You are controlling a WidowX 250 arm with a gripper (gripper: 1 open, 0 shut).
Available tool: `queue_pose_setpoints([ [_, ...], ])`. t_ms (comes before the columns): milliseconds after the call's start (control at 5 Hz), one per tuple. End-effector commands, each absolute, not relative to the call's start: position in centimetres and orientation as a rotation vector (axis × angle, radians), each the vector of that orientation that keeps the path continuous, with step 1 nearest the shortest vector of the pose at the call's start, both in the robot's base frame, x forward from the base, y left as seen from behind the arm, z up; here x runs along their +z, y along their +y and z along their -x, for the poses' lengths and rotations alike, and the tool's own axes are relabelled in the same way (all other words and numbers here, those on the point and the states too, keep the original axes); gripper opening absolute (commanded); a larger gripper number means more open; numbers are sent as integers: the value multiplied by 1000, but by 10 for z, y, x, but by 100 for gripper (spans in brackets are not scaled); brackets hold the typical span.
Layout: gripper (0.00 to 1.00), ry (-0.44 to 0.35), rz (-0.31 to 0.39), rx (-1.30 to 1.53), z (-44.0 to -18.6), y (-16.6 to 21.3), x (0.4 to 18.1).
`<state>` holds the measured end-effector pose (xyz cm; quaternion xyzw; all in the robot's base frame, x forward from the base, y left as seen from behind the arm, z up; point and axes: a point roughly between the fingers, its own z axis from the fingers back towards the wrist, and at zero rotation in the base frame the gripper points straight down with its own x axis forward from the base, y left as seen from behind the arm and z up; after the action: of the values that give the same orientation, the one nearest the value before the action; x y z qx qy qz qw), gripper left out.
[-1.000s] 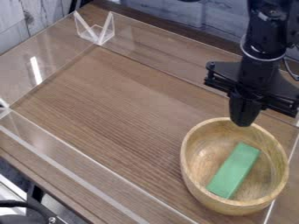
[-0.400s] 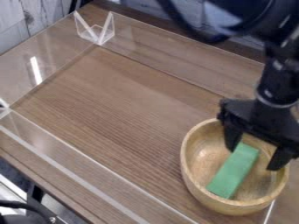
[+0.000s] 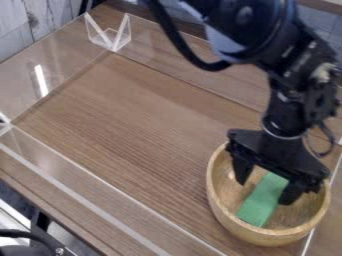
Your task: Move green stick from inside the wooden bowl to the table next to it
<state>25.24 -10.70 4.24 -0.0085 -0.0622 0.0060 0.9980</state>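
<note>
The green stick (image 3: pixel 267 199) lies flat inside the wooden bowl (image 3: pixel 225 200) at the table's front right. My gripper (image 3: pixel 275 176) is open and has come down into the bowl, with its black fingers (image 3: pixel 243 168) on either side of the stick's far end. The fingers do not appear to press on the stick. The arm hides the bowl's far rim and the top of the stick. The table (image 3: pixel 134 120) is brown wood grain.
Low clear acrylic walls (image 3: pixel 54 170) edge the table on the left and front. A clear acrylic stand (image 3: pixel 110 34) sits at the back left corner. Open wood surface lies to the left of the bowl.
The gripper has gone from shut above the bowl's far rim to open, and has dropped down and forward over the stick. The stick has not moved.
</note>
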Motion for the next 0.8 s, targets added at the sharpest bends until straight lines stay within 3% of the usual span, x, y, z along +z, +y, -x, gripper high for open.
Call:
queue_pose_setpoints([
  [0,0,-145,26,26,-257,-98,43],
  [600,0,-169,9,114,-254,-111,56],
])
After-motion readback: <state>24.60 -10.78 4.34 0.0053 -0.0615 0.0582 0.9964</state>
